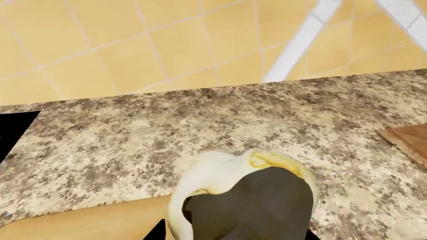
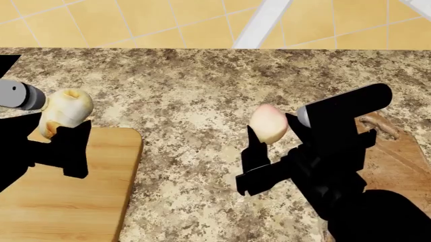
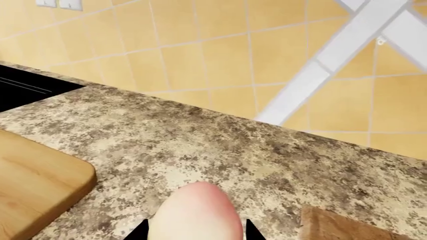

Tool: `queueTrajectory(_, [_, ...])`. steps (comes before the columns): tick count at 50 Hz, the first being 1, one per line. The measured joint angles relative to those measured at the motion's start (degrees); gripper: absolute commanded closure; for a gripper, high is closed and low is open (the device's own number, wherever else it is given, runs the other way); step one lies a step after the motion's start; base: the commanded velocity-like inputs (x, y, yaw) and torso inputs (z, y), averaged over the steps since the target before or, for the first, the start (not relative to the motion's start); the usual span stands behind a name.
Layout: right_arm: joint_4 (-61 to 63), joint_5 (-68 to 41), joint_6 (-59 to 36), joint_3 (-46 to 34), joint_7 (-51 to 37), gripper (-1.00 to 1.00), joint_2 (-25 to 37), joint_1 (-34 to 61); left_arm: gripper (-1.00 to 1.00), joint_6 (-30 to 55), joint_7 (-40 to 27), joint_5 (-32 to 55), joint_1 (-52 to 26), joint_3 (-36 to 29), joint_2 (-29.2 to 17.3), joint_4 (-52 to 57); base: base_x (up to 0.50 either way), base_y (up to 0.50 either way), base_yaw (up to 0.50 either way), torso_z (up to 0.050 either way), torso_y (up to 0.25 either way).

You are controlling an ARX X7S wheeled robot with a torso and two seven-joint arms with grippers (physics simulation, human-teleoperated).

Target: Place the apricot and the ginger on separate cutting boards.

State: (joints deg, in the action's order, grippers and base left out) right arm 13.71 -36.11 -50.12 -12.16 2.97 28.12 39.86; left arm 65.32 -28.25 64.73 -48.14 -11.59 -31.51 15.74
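The knobby cream ginger (image 2: 64, 111) is held in my left gripper (image 2: 59, 126), which is shut on it above the far edge of the light blond cutting board (image 2: 60, 191). In the left wrist view a dark finger (image 1: 260, 210) covers part of the ginger (image 1: 220, 175). My right gripper (image 2: 273, 133) is shut on the smooth peach apricot (image 2: 269, 123), held over bare counter just left of the dark brown cutting board (image 2: 397, 156). The right wrist view shows the apricot (image 3: 197, 215) filling the gap between both fingertips (image 3: 252, 230).
The speckled granite counter (image 2: 189, 91) runs back to a yellow tiled wall (image 2: 202, 20). A black surface (image 3: 27, 87) lies at the far left of the counter. The light board (image 3: 33, 175) and the dark board (image 3: 340, 227) flank the apricot.
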Motion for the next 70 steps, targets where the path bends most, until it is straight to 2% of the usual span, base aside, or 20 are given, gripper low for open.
queueTrajectory(12, [0.08,-0.03,0.30,0.12,-0.33,1.00,0.08,0.02,1.00,-2.47,0.94,-2.99,4.40,0.63,-3.33,-1.67,0.00,0.00,0.00,0.000,0.000])
queueTrajectory(31, [0.53,0.07,0.38,-0.54,-0.48,1.00,0.37,0.44,1.00,-7.69,4.62,-8.72,5.68,-0.91,-3.67,-11.32,0.00,0.00,0.00,0.001,0.001])
queueTrajectory(46, [0.57,0.11,0.23,-0.94,-0.56,1.00,0.75,0.79,1.00,-10.17,5.68,-12.69,7.40,-3.17,-4.53,-14.27,0.00,0.00,0.00,0.000,0.001])
queueTrajectory(47, [0.53,0.12,0.26,-0.96,-0.55,1.00,0.76,0.76,-1.00,-10.24,5.70,-12.84,7.42,-3.30,-4.50,-14.39,0.00,0.00,0.00,0.000,0.000])
queueTrajectory(61, [0.17,0.03,0.53,-1.13,-0.60,1.00,0.80,0.50,-1.00,-10.26,5.09,-12.20,7.62,-3.27,-4.45,-14.18,0.00,0.00,0.00,0.000,0.000])
queueTrajectory(70, [0.10,-0.07,0.57,-1.09,-0.77,1.00,0.86,0.51,-1.00,-7.69,2.08,-8.84,7.02,-1.17,-5.18,-8.86,0.00,0.00,0.00,0.000,0.000])
